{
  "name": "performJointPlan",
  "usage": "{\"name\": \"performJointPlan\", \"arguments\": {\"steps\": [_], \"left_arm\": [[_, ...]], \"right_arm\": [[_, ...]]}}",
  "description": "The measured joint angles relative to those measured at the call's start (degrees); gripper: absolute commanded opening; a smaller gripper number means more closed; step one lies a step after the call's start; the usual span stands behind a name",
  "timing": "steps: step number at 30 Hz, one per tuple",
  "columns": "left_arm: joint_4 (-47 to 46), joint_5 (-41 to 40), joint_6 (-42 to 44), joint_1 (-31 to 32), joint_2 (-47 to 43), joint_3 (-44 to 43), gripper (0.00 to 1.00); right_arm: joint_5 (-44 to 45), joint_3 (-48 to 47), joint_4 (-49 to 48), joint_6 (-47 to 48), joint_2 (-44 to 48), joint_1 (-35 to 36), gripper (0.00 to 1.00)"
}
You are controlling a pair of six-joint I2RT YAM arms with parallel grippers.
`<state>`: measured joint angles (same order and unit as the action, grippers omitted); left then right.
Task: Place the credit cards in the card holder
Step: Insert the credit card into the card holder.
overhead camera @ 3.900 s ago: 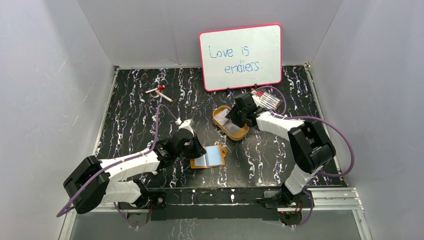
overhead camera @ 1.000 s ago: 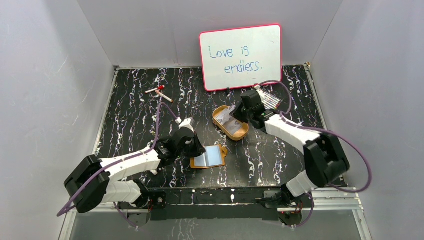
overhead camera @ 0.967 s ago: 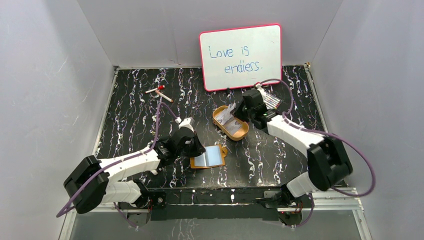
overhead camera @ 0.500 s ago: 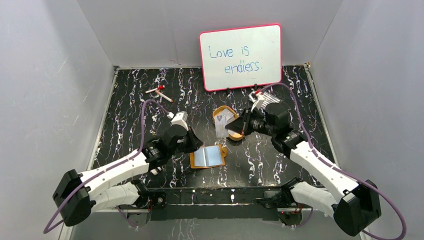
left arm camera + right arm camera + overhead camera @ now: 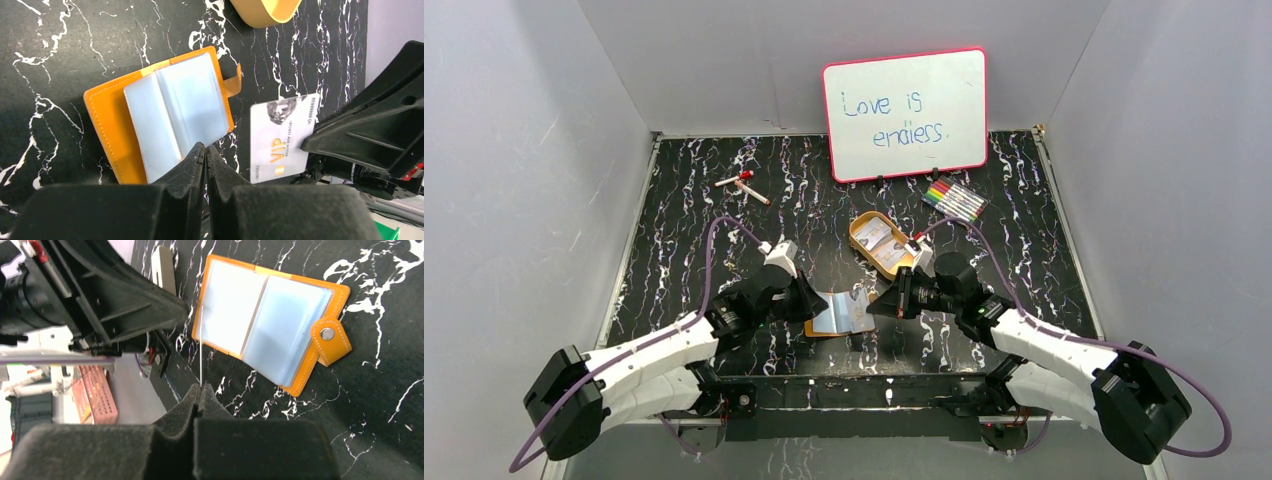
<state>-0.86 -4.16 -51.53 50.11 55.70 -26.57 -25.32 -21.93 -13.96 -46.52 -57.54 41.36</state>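
Pale white-grey VIP credit card (image 5: 280, 140) clamped in right gripper (image 5: 201, 386), small gap beside open tan-orange leather-look card holder (image 5: 105, 115); left gripper (image 5: 205, 147) pinched together above its edge.

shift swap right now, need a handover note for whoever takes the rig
Left claw: shut, tips in the air above the card holder's edge.
Right claw: shut on one credit card, held beside the open holder.
Other cards lie in the yellow tray.
Done: one card lifted out. Left: slot it in, then the rest.
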Motion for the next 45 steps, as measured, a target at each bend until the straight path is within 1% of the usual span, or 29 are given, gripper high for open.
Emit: {"name": "performJointPlan", "arguments": {"steps": [4, 8, 16, 23, 31, 39, 45], "left_arm": [[-1.49, 1.03, -0.07, 0.0, 2.23, 0.02, 0.0], [-1.55, 0.61, -0.52, 0.0, 4.46, 1.05, 0.0], [0.96, -2.54, -2.19, 0.0, 5.4, 4.83, 0.0], [0.92, -3.58, -2.62, 0.0, 6.14, 6.36, 0.0], [0.87, -3.82, -2.58, 0.0, 6.14, 6.38, 0.0], [0.85, -3.82, -2.6, 0.0, 6.14, 6.4, 0.0], [0.7, -3.82, -2.6, 0.0, 6.14, 6.49, 0.0]], "right_arm": [[4.04, 2.03, -4.28, -4.33, -1.68, 0.87, 0.0], [6.21, 1.99, -7.21, -6.69, -5.18, 1.42, 0.0], [8.09, -0.09, -8.76, -8.7, -13.07, 3.32, 0.0], [8.09, -3.34, -10.12, -8.76, -18.86, 4.07, 0.0], [8.17, -6.75, -9.51, -7.85, -23.69, 4.5, 0.0], [8.31, -7.5, -8.5, -7.61, -27.36, 4.57, 0.0], [8.26, -7.5, -8.52, -7.76, -28.2, 4.76, 0.0]]}}
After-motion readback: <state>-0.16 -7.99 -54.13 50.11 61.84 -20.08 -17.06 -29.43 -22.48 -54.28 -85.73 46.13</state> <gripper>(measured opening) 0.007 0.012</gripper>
